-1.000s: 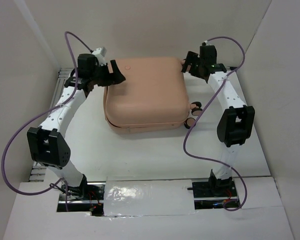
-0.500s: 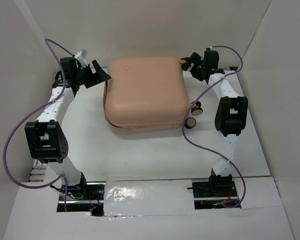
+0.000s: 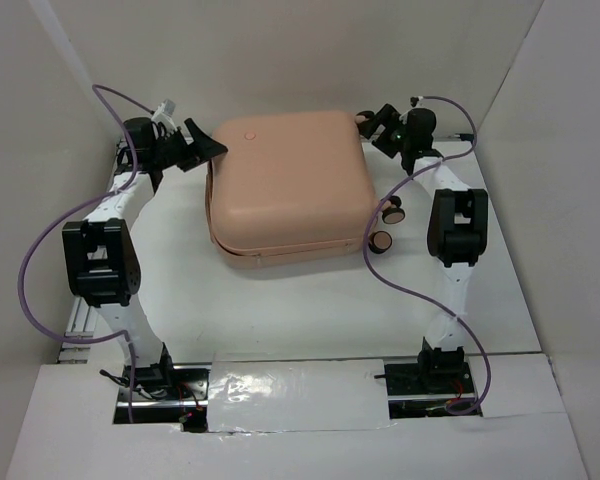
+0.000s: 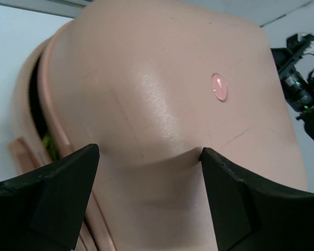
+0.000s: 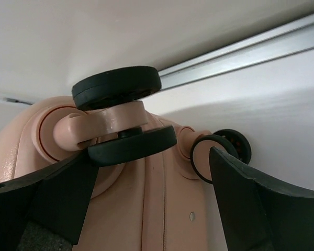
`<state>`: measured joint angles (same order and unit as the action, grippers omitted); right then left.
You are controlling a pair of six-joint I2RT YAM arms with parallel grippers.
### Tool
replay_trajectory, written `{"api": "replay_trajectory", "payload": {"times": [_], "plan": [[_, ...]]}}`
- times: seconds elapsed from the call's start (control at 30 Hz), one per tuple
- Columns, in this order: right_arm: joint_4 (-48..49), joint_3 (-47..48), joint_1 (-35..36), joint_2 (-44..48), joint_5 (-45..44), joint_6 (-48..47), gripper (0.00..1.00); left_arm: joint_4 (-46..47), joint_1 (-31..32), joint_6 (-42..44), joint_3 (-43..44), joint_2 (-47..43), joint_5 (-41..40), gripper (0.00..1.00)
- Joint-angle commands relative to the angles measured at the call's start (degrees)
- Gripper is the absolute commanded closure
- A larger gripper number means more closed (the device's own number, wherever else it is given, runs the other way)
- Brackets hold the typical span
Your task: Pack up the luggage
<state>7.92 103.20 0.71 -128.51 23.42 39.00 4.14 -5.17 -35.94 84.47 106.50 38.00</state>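
Observation:
The peach-pink luggage lies flat and closed mid-table, wheels on its right side. In the left wrist view its lid fills the frame, and the seam at the left gapes slightly with dark lining showing. My left gripper is open at the case's far left corner, and its jaws straddle the lid's edge without gripping it. My right gripper is open at the far right corner. Its jaws stand either side of the case's seam, just below a black-and-pink wheel.
White walls enclose the table on the left, back and right. An aluminium rail runs along the far left edge. Purple cables loop beside both arms. A shiny taped strip lies between the arm bases.
My left gripper pulled back left off the lid's corner, then edged toward it again. My right arm folded in and its gripper shifted slightly toward the far right corner wheels.

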Motion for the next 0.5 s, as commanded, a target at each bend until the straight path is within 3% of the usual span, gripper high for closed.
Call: {"api": "replay_trajectory", "payload": {"times": [0.0, 0.13, 0.33, 0.47], "plan": [[10.7, 3.33, 5.17, -1.22, 11.99, 0.82, 0.08, 2.0, 2.01, -0.35, 0.26, 2.66, 6.2, 0.09], [13.33, 3.42, 6.41, -1.83, 14.97, 0.02, 0.1, 3.59, 3.24, -1.06, 0.87, 2.66, 7.61, 0.09], [26.42, -2.12, 6.41, -0.44, 16.92, 7.04, 0.12, 1.48, 4.38, 0.26, 2.89, 2.66, 9.19, 0.09], [27.32, -3.0, 5.88, 1.59, 17.44, 7.05, 0.12, 1.48, 3.24, 0.88, 2.37, -0.58, 9.2, 0.09]]}}
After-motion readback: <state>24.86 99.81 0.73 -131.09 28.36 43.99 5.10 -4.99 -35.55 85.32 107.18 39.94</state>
